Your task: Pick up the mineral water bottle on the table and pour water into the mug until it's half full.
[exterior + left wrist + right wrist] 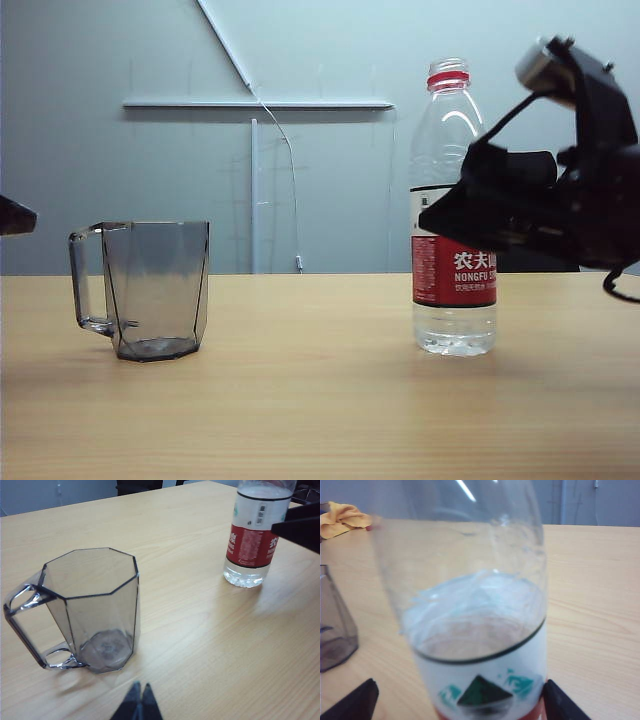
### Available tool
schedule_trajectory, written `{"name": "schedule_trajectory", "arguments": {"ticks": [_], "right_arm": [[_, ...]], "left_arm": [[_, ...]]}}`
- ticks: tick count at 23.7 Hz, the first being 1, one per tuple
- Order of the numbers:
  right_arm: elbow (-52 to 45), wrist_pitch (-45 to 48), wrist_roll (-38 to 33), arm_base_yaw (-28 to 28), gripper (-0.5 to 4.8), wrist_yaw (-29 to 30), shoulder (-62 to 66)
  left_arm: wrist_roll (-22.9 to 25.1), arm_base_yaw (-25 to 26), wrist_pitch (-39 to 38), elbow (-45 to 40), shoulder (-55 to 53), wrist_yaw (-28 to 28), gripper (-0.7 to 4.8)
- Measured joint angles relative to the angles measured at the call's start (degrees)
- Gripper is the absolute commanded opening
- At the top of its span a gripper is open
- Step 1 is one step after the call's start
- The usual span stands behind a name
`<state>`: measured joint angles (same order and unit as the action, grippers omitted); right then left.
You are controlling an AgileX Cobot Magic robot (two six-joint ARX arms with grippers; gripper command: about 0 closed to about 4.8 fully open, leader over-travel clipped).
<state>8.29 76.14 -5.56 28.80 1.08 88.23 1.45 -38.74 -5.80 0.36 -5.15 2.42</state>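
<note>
The mineral water bottle stands upright on the table, right of centre, with a red neck ring and a red-and-white label. Clear water shows below the label. My right gripper is open, with one black finger on each side of the bottle at label height. One finger is close against it and the other stands apart. The smoky-grey faceted mug stands empty at the left, handle pointing left. My left gripper is shut and hovers near the mug, apart from it.
A yellow-orange cloth lies on the far part of the table. The mug's side shows beside the bottle in the right wrist view. A grey wall with a white rail stands behind the table.
</note>
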Motion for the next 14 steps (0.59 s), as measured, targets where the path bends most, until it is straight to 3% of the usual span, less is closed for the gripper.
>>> {"name": "schedule_trajectory", "arguments": {"ticks": [8,14], "right_arm": [[6.0,3.2,-0.2,0.0,4.79,-0.7,8.7],[7.0,2.4,-0.2,0.0,4.79,-5.6,9.2]], "left_arm": [[0.0,0.0,0.0,0.0,0.0,0.0,-0.02],[0.0,0.0,0.0,0.0,0.0,0.0,-0.02]]}}
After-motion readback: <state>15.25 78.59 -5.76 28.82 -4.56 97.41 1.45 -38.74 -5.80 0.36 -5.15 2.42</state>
